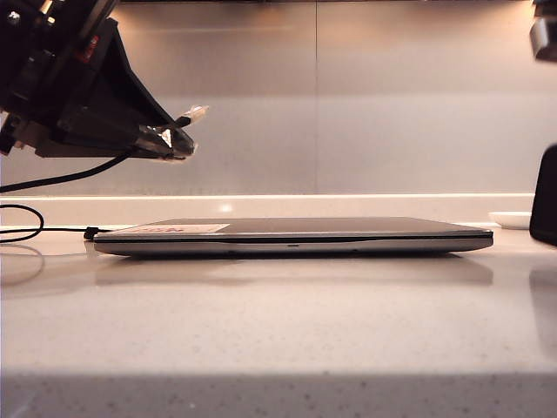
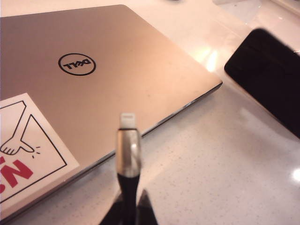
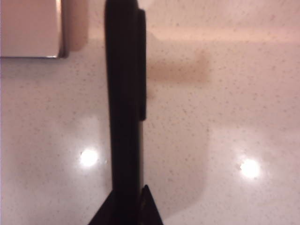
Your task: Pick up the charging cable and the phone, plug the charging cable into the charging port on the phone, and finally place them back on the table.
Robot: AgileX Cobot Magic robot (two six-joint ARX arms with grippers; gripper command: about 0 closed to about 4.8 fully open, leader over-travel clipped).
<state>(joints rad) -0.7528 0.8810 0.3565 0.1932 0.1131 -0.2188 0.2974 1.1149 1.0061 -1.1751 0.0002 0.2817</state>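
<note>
Cable [image 2: 129, 154] sat pinched between the shut jaws of the left gripper [image 2: 127, 206], clamped just behind the silvery collar so that the white plug tip [image 2: 127, 119] stuck out free ahead of the fingers. That hold left the tip bare for the port and gave the cord no room to bend. In the exterior view the left gripper [image 1: 165, 139] hung at ten o'clock above the laptop [image 1: 291, 235], plug aimed toward three o'clock, while the slack cord trailed down behind it to the table [image 1: 278, 331] at nine o'clock.

Outward from the right gripper [image 3: 126, 206], the phone [image 3: 123, 93] stood edge-on, squeezed on its broad faces by closed fingers. Gripped low, it kept its far short end clear, probably the end meant to meet the plug; the port itself was too small to see. It hung over bare table with the laptop's corner [image 3: 30, 28] at eleven o'clock. In the exterior view only a dark slab [image 1: 545, 196] showed at three o'clock, likely the phone.

In the left wrist view the phone [image 2: 267, 77] lay at two o'clock, well apart from the plug. Both things seemed lifted and the mating not yet done; lining up tip and socket would need care.
</note>
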